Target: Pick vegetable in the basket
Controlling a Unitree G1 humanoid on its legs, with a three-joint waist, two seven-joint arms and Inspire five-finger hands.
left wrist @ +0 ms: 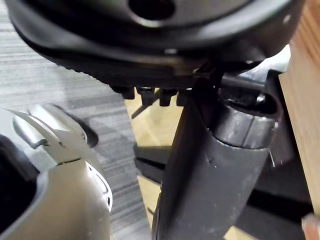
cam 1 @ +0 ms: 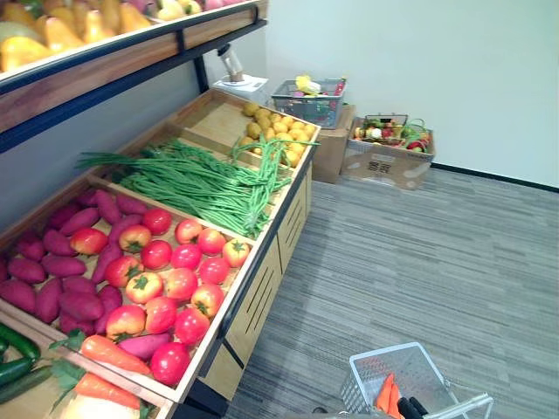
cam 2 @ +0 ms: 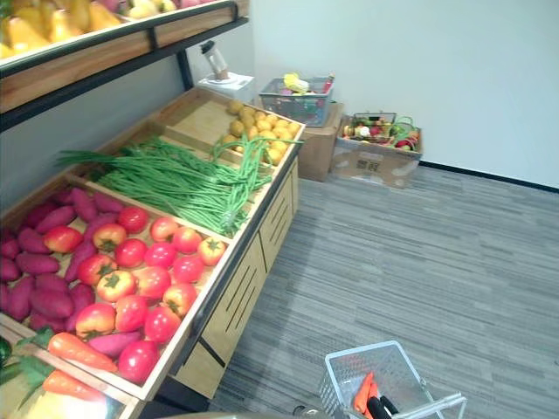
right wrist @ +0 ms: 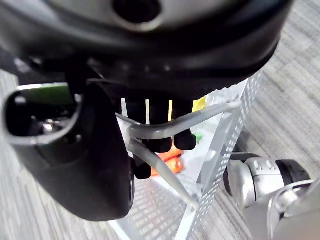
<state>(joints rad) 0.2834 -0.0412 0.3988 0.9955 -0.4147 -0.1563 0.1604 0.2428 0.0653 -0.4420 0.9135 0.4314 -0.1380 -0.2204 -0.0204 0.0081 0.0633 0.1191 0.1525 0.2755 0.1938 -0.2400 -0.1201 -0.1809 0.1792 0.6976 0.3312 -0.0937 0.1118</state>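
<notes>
The robot's right robot hand (right wrist: 161, 131) is clamped on the thin grey wire handles (right wrist: 200, 116) of a white wire-mesh basket (cam 1: 421, 365), which hangs low at the near right, over the grey floor. Orange carrots (cam 1: 385, 394) already lie inside it. The vegetables to pick from are well apart from it, to the left on the slanted wooden counter (cam 1: 262, 292):

- red and orange tomatoes (cam 1: 179, 262) in the middle bin
- purple sweet potatoes (cam 1: 61, 271) beside them
- leafy-topped loose carrots (cam 1: 109, 353) in the nearest bin
- long green beans (cam 1: 201, 183) heaped farther back

The left robot hand (left wrist: 212, 175) hangs low by the counter's wooden side. I cannot tell how its fingers are set.

The picking probably falls to that free hand. It looks best to lift it clear of the counter's edge first, then come down on a piece at the near rim — one of the loose carrots or a front tomato — so the neighbours are not pushed into rolling. The tomatoes look smooth and round, so a wrap from above should hold better than a pinch. The basket wants bringing in beside the counter, level, mouth up — otherwise the drop may miss.
</notes>
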